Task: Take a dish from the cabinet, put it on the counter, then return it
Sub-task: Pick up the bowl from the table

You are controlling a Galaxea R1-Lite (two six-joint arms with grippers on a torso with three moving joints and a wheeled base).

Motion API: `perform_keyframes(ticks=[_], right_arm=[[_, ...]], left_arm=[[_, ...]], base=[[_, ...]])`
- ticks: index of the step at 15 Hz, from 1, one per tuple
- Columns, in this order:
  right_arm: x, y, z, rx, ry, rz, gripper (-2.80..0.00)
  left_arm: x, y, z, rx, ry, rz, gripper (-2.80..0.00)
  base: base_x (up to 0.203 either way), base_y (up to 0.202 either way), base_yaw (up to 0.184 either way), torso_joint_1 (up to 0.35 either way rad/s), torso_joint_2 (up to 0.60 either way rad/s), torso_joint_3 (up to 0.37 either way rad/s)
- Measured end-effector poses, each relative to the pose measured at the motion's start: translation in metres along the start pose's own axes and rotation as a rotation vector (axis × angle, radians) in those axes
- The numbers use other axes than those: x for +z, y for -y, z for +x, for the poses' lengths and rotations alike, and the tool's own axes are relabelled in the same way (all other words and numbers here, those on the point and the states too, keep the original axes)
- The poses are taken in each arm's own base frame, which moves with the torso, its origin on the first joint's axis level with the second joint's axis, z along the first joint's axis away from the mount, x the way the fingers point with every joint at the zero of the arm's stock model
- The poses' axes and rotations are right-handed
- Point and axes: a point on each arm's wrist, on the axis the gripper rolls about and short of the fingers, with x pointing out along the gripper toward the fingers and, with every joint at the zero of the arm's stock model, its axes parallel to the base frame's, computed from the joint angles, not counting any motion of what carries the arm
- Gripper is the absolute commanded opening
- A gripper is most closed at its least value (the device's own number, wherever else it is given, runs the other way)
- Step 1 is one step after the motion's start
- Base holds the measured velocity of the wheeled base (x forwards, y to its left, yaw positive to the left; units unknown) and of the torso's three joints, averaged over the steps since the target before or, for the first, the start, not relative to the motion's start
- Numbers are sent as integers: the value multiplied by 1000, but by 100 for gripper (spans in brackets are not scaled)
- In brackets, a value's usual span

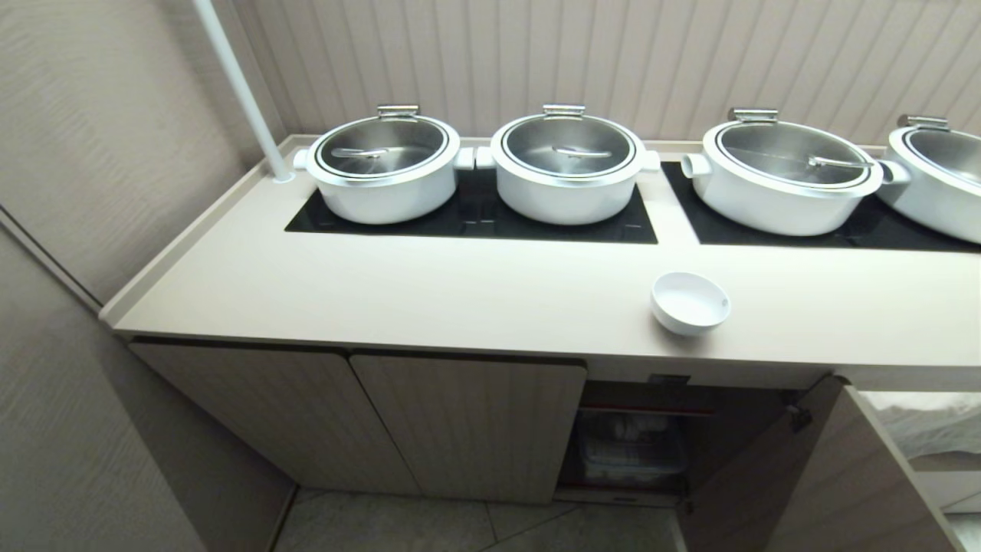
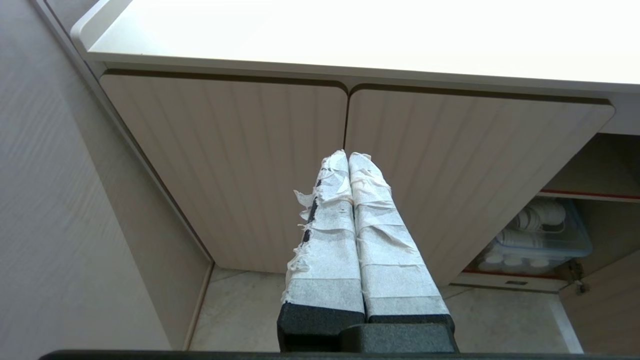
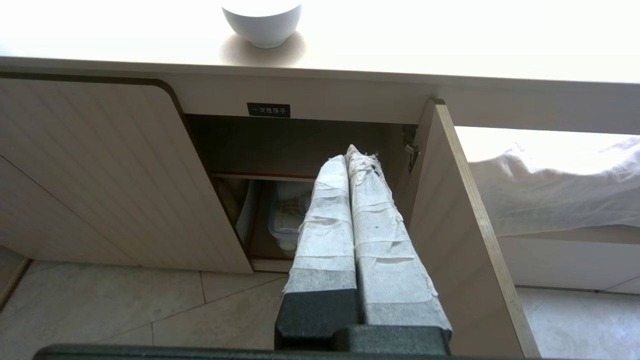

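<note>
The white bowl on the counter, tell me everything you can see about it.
The bowl is small, round, plain white and glossy, like glazed ceramic, deep with a narrow foot. It stands upright and looks empty on the beige counter, near the front edge, above the open cabinet compartment and in front of the gap between the black cooktop panels. Only the counter touches it; neither gripper is near it.

My left gripper [image 2: 348,156] hangs low and parked, its two tape-wrapped fingers [image 2: 327,240] pressed flat together and holding nothing. My right gripper [image 3: 352,152] sits the same way, wrapped fingers [image 3: 380,235] closed tight against each other, empty. Neither of my arms shows from my head.
</note>
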Motion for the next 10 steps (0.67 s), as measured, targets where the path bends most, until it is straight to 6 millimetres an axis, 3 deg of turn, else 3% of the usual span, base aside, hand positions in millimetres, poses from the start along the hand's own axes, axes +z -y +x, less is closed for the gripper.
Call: perform_keyframes(ticks=[10], right_arm=[[0, 0, 0, 0, 0, 0, -280]], left_arm=[[0, 0, 0, 0, 1, 0, -280]], base=[[0, 0, 0, 0, 0, 0]])
